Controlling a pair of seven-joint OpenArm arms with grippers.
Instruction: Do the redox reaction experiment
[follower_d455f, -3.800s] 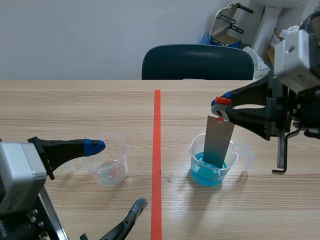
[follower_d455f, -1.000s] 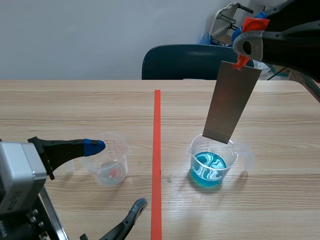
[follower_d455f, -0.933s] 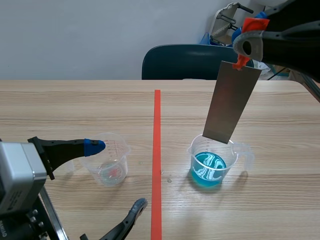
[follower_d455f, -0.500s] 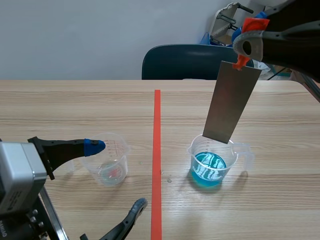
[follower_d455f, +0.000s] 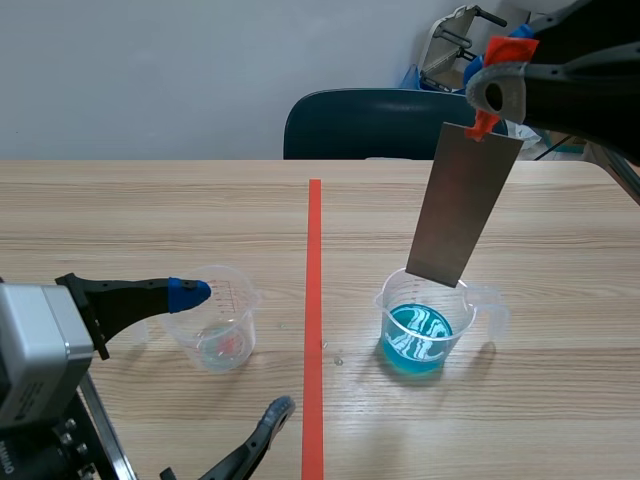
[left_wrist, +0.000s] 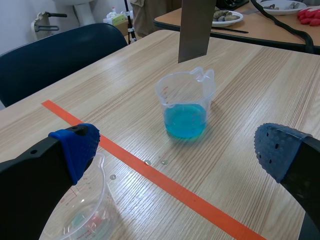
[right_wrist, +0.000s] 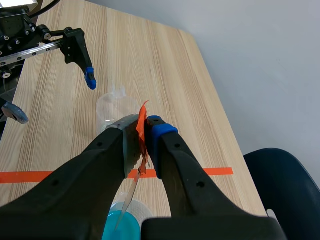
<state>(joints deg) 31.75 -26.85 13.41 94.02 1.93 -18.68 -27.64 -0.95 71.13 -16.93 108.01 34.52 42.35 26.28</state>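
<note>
While the right gripper (follower_d455f: 487, 90) hangs raised over the right half of the light wooden tabletop (follower_d455f: 150, 210), its fingers are clamped on the top end of a flat grey metal strip (follower_d455f: 460, 205), where a scrap of orange-red tape (follower_d455f: 483, 122) sticks out. This strip hangs down, slightly tilted, and its lower edge is in the air just above the far rim of a clear plastic measuring beaker holding blue liquid (follower_d455f: 425, 325). No part of the strip touches the liquid, which shows pale swirls on its surface. That beaker stands upright to the right of a long orange-red tape line (follower_d455f: 314, 260) running from near to far across the middle.

To the left of the line stands a second clear plastic measuring beaker (follower_d455f: 215, 320), almost empty, with a faint reddish trace at its bottom. Low at the near left, the left gripper (left_wrist: 177, 150) has its fingers spread wide apart and holds nothing; one blue pad sits right beside this beaker's left rim, and whether it touches cannot be told. Several tiny droplets (left_wrist: 155, 162) lie beside the tape line, between the two beakers. Beyond the far edge stands a dark blue chair (follower_d455f: 395, 125).
</note>
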